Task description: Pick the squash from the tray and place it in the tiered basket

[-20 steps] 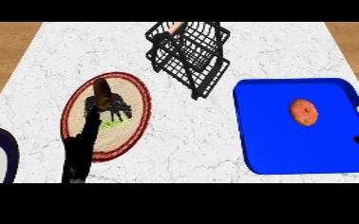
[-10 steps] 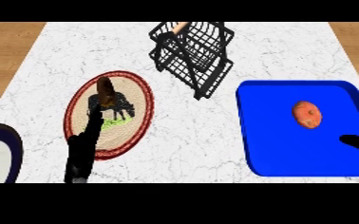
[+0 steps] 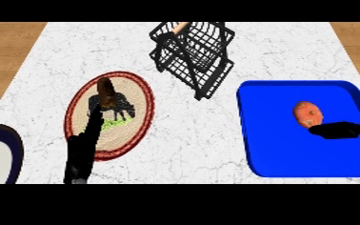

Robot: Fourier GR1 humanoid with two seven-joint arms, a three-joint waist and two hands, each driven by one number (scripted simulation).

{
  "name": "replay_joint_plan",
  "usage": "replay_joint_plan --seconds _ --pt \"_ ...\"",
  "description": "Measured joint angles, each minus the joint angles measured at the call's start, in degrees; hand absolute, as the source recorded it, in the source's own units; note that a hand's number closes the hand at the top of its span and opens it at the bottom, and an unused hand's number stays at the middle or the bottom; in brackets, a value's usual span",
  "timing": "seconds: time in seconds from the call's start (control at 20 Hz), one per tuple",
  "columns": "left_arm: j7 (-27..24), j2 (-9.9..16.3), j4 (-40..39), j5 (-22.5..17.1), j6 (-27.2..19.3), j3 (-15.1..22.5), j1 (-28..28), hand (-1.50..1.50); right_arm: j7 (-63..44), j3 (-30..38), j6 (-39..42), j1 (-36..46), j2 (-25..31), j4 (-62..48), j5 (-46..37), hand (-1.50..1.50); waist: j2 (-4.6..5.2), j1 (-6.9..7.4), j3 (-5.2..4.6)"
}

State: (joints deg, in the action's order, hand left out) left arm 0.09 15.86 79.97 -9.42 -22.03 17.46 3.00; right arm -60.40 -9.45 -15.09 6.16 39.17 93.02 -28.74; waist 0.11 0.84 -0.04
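Left hand (image 3: 79,153) low at the view's left, black, stretched out straight and holding nothing, lying over the near rim of an oval red-edged mat (image 3: 140,124). Well apart from the task's thing, with bare counter between. Best left out of the pick.

Right hand (image 3: 339,130) coming in from the right edge, over the blue tray (image 3: 256,138). Open or closed: cannot tell, only a dark shape pointing left. Clearly the nearer hand.

Just beyond and to the left of that hand, the squash (image 3: 307,114): small, orange-red, oval, lying flat on the tray's floor toward the right side. Long axis roughly near to far, so probably easiest taken across its narrow width. Very near the hand's tip; touching or not, cannot tell.

Under everything, a white marbled counter (image 3: 204,133), flat, with room around the tray. A dark curved dish (image 3: 8,155) at the left edge.

Farther off, left of the tray and beyond it, the black wire basket (image 3: 191,55), standing tilted, with something pale orange (image 3: 180,27) at its far top. Likely path for the squash: up, then left and away. Judged risk: catching on the tilted wires.
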Motion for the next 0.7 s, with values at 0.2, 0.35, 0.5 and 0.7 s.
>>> replay_joint_plan --seconds 0.2,0.35,0.5,0.7 --pt "-0.61 -0.51 0.10 0.50 0.23 0.08 0.94 0.00 -2.24 -1.48 3.78 3.72 -1.85 -4.13 -1.09 -1.50 -0.01 0.02 0.01" --pt "-0.55 -0.69 0.03 0.59 0.87 -0.50 1.28 0.00 -2.57 -1.43 5.38 5.29 -3.82 -6.05 -1.75 -1.50 -0.05 -0.23 0.01" --pt "0.40 -0.94 0.56 1.19 1.01 -1.24 0.99 0.00 -1.62 -0.34 6.45 6.26 -5.76 -8.57 -1.95 -1.50 -0.08 -0.41 0.03" --pt "-0.21 -1.70 0.06 2.12 1.62 -2.05 1.31 0.00 -1.12 0.79 8.33 8.53 -8.15 -10.97 -2.91 -1.50 -0.10 -0.51 0.03"
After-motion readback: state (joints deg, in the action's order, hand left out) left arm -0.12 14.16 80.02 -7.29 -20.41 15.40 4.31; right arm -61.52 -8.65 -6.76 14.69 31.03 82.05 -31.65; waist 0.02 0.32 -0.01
